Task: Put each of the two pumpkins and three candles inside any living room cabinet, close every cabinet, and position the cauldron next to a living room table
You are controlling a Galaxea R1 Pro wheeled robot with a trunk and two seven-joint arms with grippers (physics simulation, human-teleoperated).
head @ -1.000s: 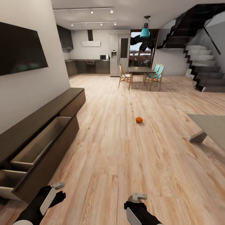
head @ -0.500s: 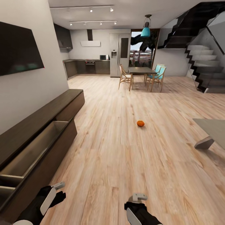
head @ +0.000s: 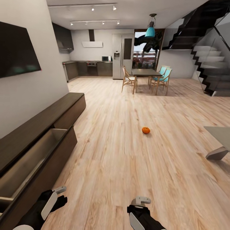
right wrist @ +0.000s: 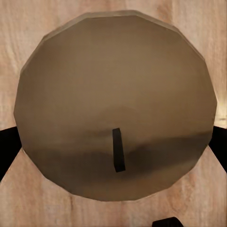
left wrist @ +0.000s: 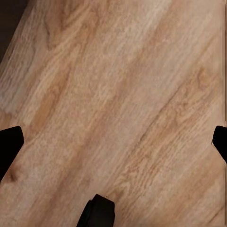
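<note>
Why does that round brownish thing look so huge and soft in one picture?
Right wrist view: the candle sits very close to the lens, so it looms large with smooth, flat shading and a dark wick. Head view: wide-angle, walls lean outward, the pumpkin casts a faint shadow.

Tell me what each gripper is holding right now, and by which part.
The right gripper holds a candle, fingers on its round sides, wick end facing the camera. The left gripper is open over bare floor.

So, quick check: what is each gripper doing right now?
Left gripper: open, empty, over bare floor.
Right gripper: shut on a candle, seen end-on with its wick.
</note>
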